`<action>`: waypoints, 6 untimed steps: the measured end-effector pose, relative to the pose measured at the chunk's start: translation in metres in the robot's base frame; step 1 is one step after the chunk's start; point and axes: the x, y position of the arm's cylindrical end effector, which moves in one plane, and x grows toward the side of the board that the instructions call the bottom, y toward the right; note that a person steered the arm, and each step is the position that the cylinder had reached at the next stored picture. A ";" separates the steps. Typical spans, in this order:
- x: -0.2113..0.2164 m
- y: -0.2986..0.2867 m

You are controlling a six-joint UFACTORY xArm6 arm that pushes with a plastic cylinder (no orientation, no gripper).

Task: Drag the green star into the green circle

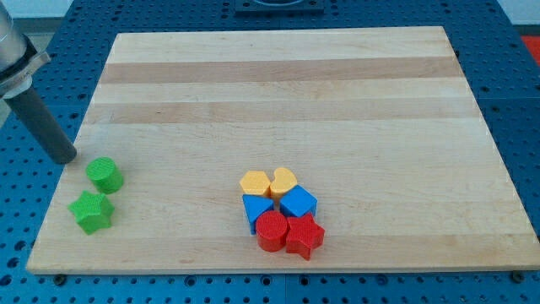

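The green star (91,211) lies near the board's lower left corner. The green circle (105,174) is a round green block just above it and slightly to the right; the two are almost touching. My tip (67,158) is at the end of the dark rod at the board's left edge, up and left of the green circle, a short gap away from it.
A cluster of blocks sits at the bottom centre: an orange hexagon (254,183), an orange heart (283,180), a blue block (256,209), a blue cube (298,203), a red circle (272,230) and a red star (305,236). The wooden board (278,76) rests on a blue perforated table.
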 end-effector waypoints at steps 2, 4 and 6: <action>0.128 0.002; 0.127 0.066; 0.096 0.062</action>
